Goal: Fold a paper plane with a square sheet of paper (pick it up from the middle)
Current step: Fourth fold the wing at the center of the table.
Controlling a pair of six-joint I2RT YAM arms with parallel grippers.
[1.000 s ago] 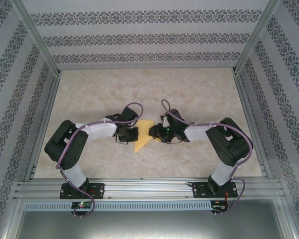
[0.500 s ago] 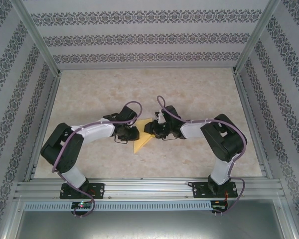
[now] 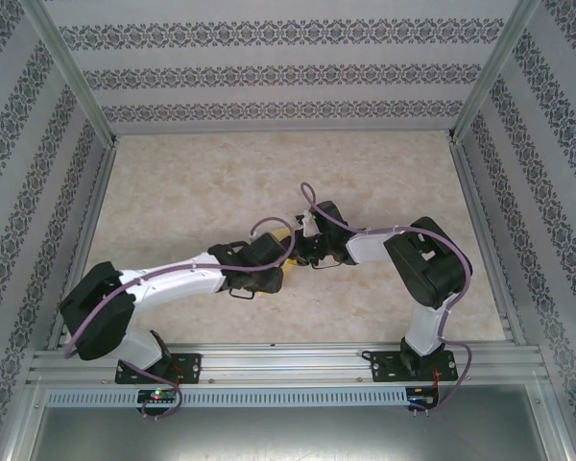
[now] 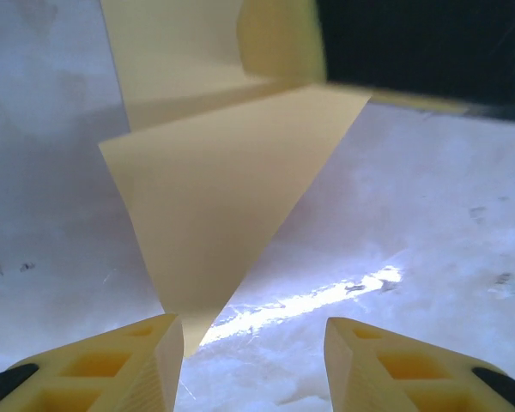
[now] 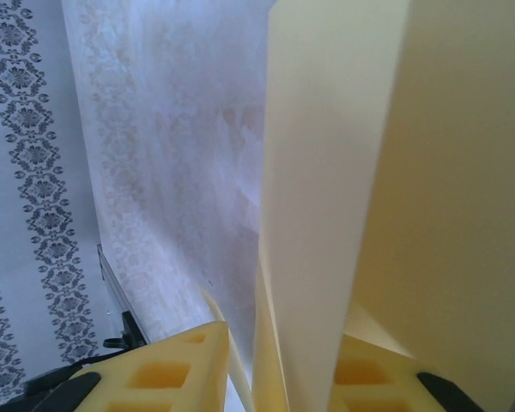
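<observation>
Paper plane, part-folded: nose sits just inside the spread left claw. Right claw straddles the upright fold; grip cannot be confirmed. Centre the nose before closing.

Paper just before left hand

The yellow-orange paper is seen folded to a sharp, creased triangle, its tip pointed toward six o'clock, with further layers folded behind at twelve o'clock.
</observation>
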